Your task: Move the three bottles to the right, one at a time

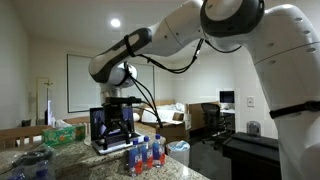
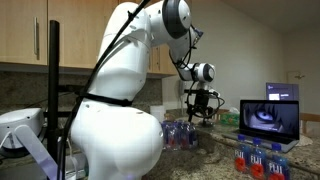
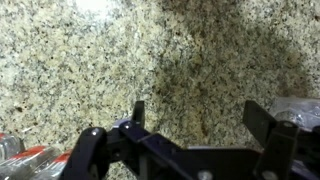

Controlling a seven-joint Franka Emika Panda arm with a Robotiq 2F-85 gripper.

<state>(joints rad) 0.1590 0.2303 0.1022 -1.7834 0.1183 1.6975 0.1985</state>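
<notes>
A small group of clear bottles with blue caps and red labels [image 1: 146, 154] stands close together on the speckled granite counter; it also shows in an exterior view [image 2: 262, 160] at the lower right. My gripper [image 1: 119, 128] [image 2: 201, 112] hangs above the counter, beside the bottles and apart from them. In the wrist view the gripper [image 3: 200, 116] is open and empty, with bare granite [image 3: 180, 60] between its two black fingers. A bit of red label [image 3: 20, 156] shows at the lower left edge.
An open laptop [image 1: 104, 122] [image 2: 270, 117] stands on the counter behind the gripper. A shrink-wrapped pack of bottles [image 2: 181, 133] [image 1: 25, 165] lies nearby. A green tissue box [image 1: 62, 133] sits further back. The counter's edge runs just past the bottles.
</notes>
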